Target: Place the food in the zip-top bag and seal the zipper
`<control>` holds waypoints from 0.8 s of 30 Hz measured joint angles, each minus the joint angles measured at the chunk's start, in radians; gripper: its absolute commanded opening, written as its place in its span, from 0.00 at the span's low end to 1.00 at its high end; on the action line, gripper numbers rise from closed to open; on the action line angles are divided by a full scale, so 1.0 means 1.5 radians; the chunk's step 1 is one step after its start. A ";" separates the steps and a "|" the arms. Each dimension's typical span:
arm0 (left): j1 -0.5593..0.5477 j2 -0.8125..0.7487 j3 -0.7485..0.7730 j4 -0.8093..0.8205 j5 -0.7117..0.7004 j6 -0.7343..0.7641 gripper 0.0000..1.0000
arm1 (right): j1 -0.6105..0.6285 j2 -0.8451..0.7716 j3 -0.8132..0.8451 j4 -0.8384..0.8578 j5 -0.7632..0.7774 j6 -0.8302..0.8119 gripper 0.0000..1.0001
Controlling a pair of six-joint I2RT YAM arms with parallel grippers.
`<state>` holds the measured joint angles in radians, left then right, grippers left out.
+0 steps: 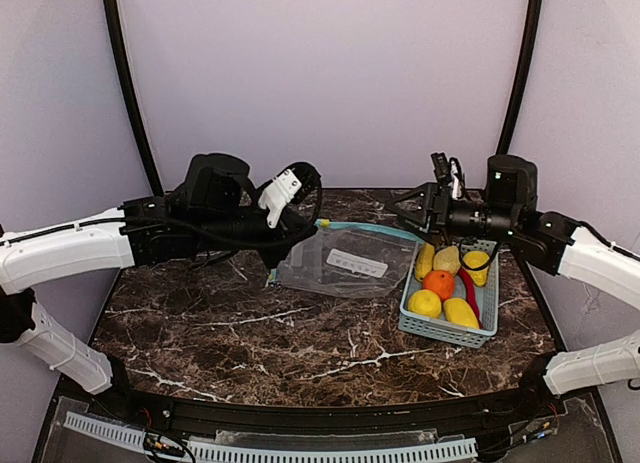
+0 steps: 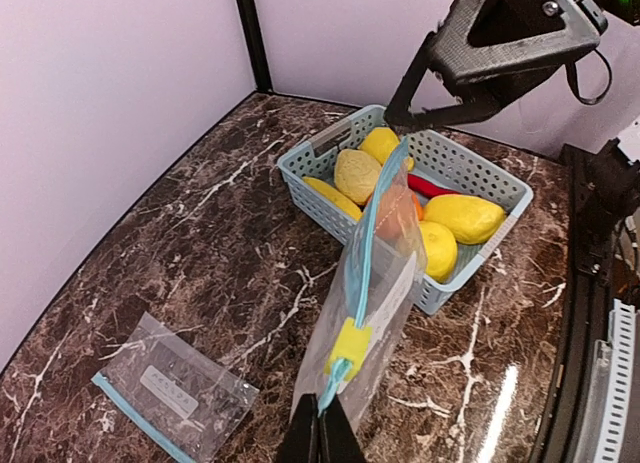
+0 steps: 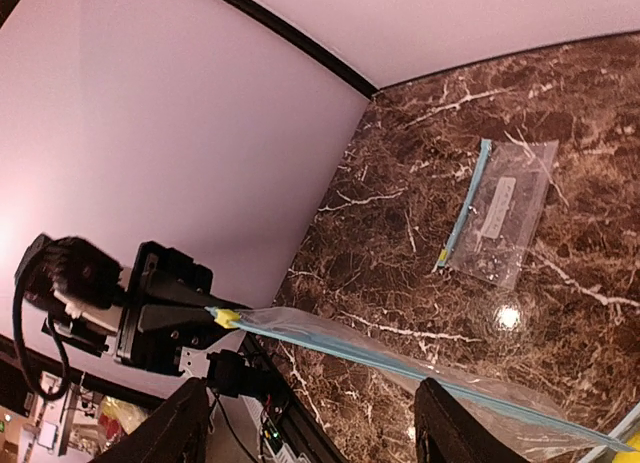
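**Bag held at one end only**

Well to the left of the basket (image 2: 330,208), the jaws of the left gripper (image 2: 320,435) were pressed together on the zip-top bag (image 2: 375,283). Its zipper strip was pinched just below the yellow slider (image 2: 350,345). The bag was stretched toward the basket, where the food (image 2: 465,218) was seen lying, with none bagged. Above the basket's far corner, the jaws of the right gripper (image 3: 318,393) were spread, and the zipper strip ran between them ungripped. A sag of the free end onto the food was judged likely, since only one end was held. The slick film could also be pulled from that pinch. A spare bag (image 2: 175,388) lay flat, well apart from the basket.
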<state>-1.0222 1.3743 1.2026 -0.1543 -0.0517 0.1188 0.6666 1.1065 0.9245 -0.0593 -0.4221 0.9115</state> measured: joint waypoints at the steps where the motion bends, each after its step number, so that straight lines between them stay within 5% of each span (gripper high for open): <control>1: 0.016 0.000 0.020 -0.027 0.033 -0.006 0.01 | 0.000 -0.018 0.000 -0.001 0.000 -0.028 0.65; 11: 0.086 0.001 0.061 -0.213 0.346 0.043 0.01 | 0.051 -0.018 0.074 -0.083 -0.057 -0.332 0.51; 24: 0.145 -0.037 0.010 -0.246 0.527 0.095 0.01 | 0.182 0.136 0.161 -0.163 -0.150 -0.500 0.42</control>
<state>-0.8040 1.3186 1.2182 -0.5236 0.7383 0.2619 0.9390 1.3098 1.1664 -0.3038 -0.6472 0.1608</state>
